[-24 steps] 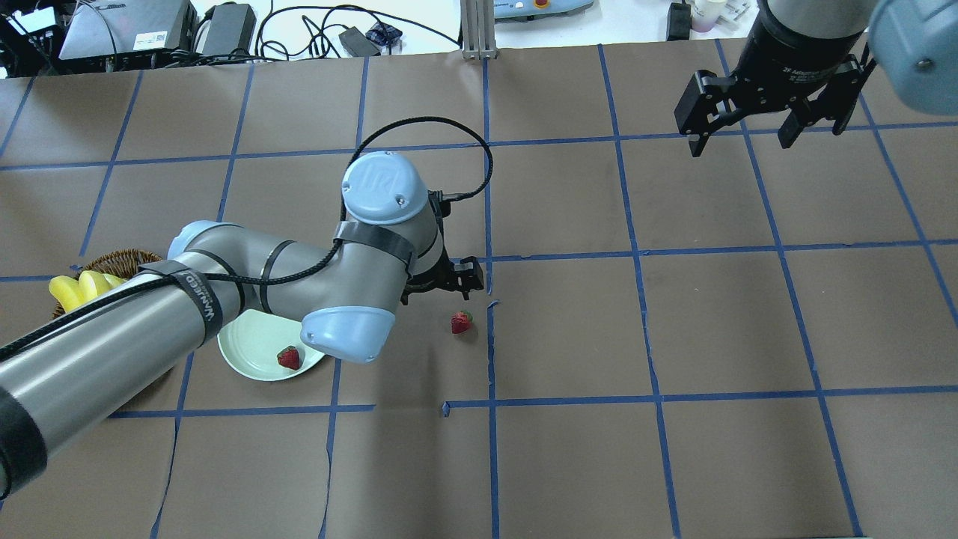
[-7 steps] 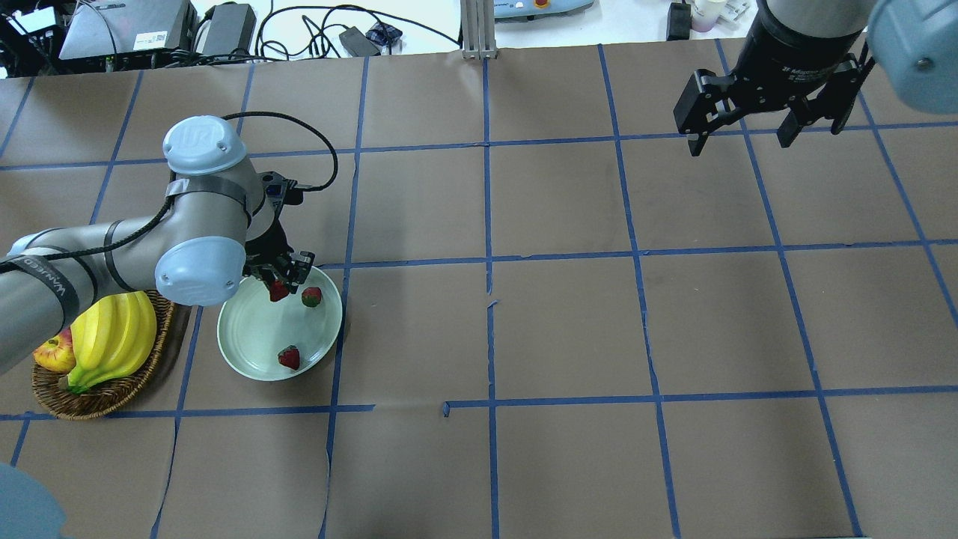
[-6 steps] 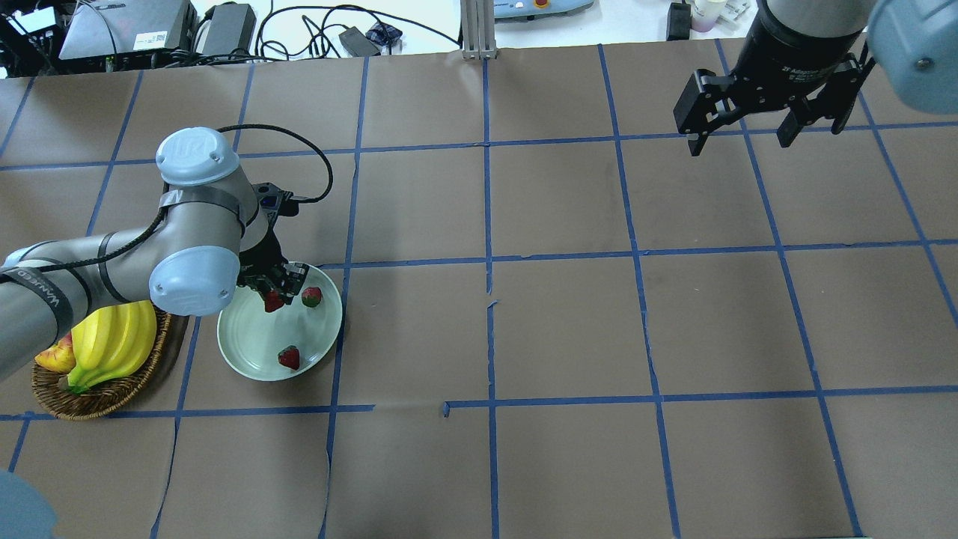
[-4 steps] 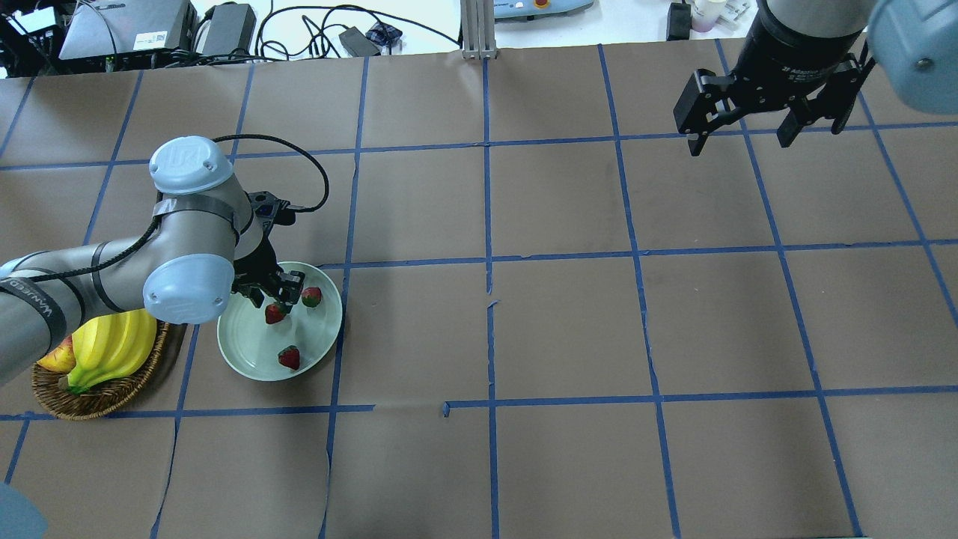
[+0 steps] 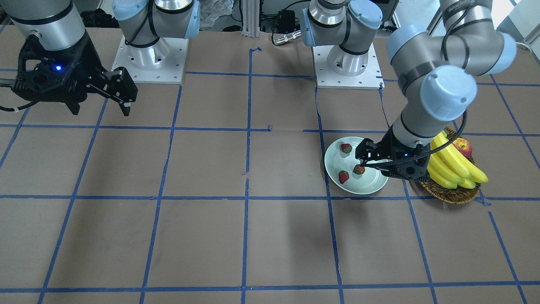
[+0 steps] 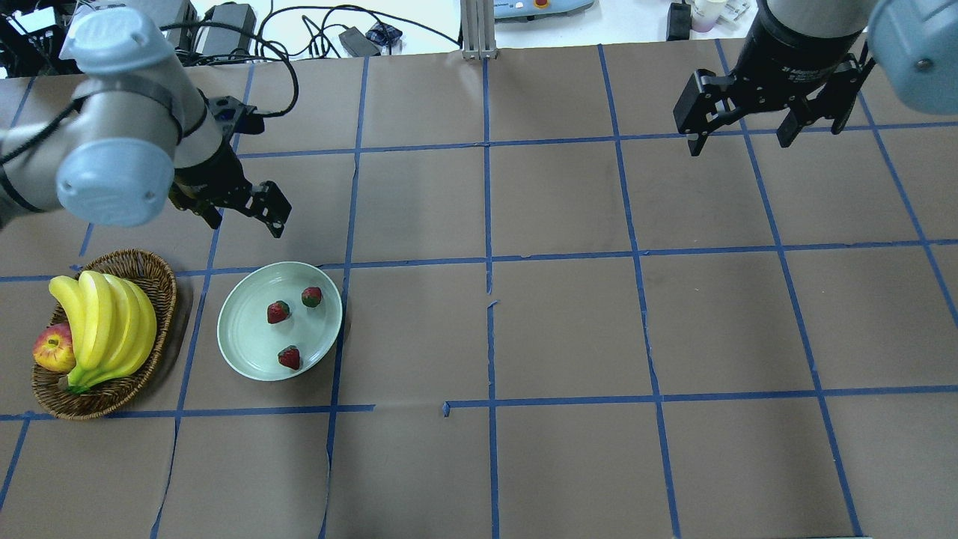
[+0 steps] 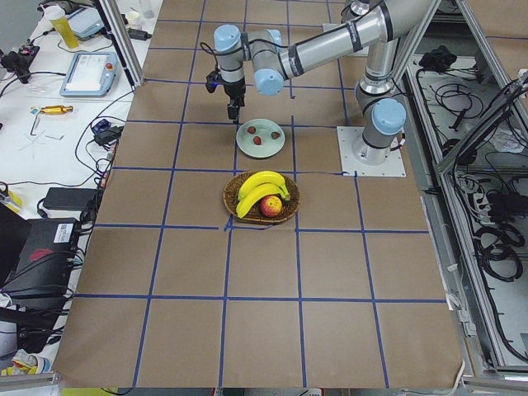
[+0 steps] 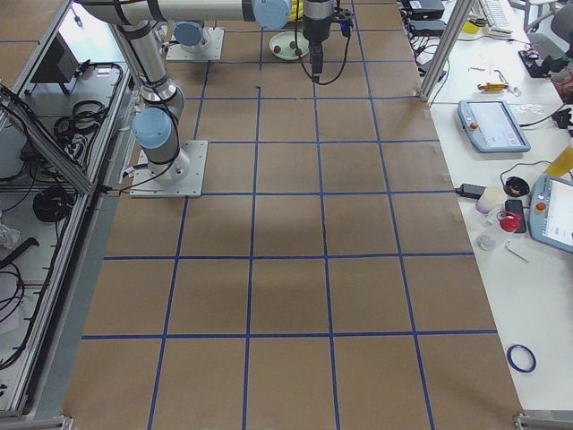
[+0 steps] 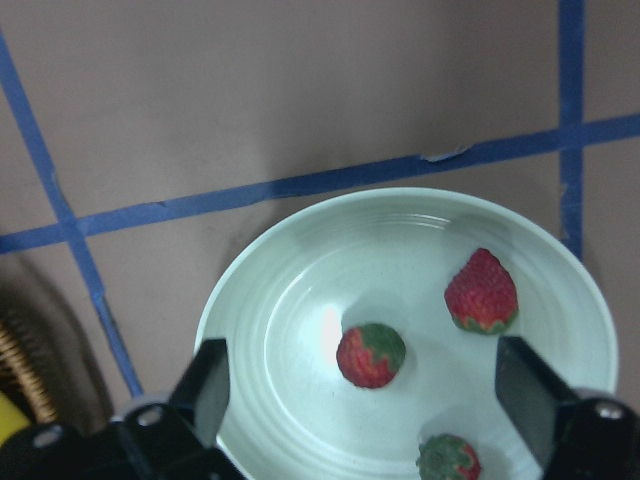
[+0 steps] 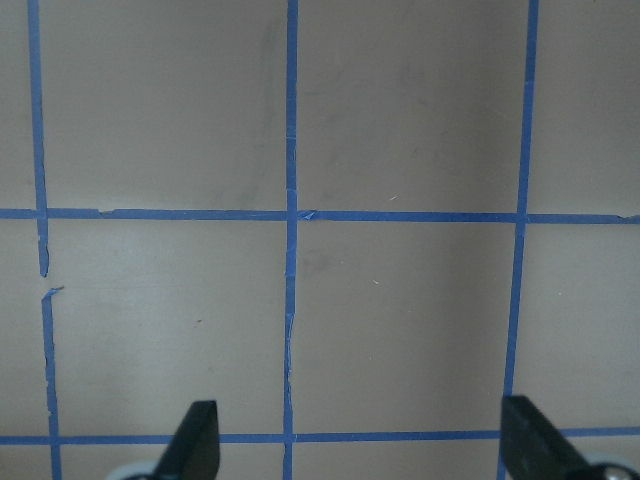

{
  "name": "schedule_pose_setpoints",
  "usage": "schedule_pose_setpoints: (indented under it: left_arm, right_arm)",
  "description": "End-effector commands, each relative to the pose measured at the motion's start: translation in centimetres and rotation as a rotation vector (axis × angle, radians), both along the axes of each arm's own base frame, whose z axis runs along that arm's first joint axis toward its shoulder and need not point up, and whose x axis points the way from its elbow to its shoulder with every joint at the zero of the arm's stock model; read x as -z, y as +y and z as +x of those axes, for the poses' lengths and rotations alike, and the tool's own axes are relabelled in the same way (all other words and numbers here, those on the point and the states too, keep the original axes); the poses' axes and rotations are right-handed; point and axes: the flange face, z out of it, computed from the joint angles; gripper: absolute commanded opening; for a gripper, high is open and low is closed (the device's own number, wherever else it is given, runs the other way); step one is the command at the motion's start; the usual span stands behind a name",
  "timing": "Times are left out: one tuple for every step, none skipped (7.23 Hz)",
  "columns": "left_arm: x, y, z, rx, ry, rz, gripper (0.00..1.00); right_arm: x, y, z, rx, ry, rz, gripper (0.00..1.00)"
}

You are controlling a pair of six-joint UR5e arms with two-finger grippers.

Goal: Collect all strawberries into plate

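Three strawberries (image 6: pixel 278 311) are lying apart inside the plate (image 6: pixel 241 350); I am finding none outside it. Left gripper (image 6: pixel 247 217) is hanging released and empty near the plate; right gripper (image 6: pixel 739 142) is hovering released, well apart. I am judging collection complete, with only parking the arms left.

The plate (image 8: pixel 278 45) lies far down the table (image 8: pixel 286 269) (partly behind an arm (image 8: pixel 318 20)).

Overhead and front views face each other; side views look lengthwise — wrist cameras sit close, the left sharing the plate (image 6: pixel 243 333).
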Motion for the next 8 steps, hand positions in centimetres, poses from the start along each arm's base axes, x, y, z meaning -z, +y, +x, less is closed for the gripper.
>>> schedule_pose_setpoints:
  left_arm:
    - [-10.0, 2.2, -2.2, 0.022, 0.012, -0.047, 1.0]
    - [-13.0, 3.9, -4.6, 0.077, 0.002, -0.107, 1.0]
    - [-15.4, 4.9, -5.4, 0.083, -0.003, -0.154, 1.0]
    - [-15.5, 5.5, -5.7, 0.086, 0.004, -0.152, 1.0]
    - [-14.2, 6.1, -5.9, 0.058, 0.021, -0.145, 1.0]
    - [-14.3, 6.0, -5.3, 0.026, -0.038, -0.172, 1.0]
    - [-15.3, 4.9, -5.1, 0.003, -0.064, -0.211, 1.0]
    - [-16.4, 4.6, -5.3, -0.031, -0.056, -0.232, 1.0]
  right_arm:
    - [-0.1, 0.0, 0.1, -0.002, 0.001, 0.0, 1.0]
    - [-0.3, 0.2, 0.1, -0.003, 0.001, 0.018, 1.0]
    - [-0.4, 0.5, 0.2, -0.002, -0.005, 0.047, 1.0]
    - [-0.4, 0.5, 0.2, -0.002, -0.007, 0.047, 1.0]
    - [-0.4, 0.5, 0.2, -0.002, -0.008, 0.044, 1.0]
    - [0.0, 0.5, 0.3, 0.0, -0.013, 0.049, 1.0]
    - [-0.3, 0.5, 0.6, 0.037, -0.036, 0.037, 1.0]
    - [-0.5, 0.5, 1.0, 0.093, -0.068, 0.028, 1.0]
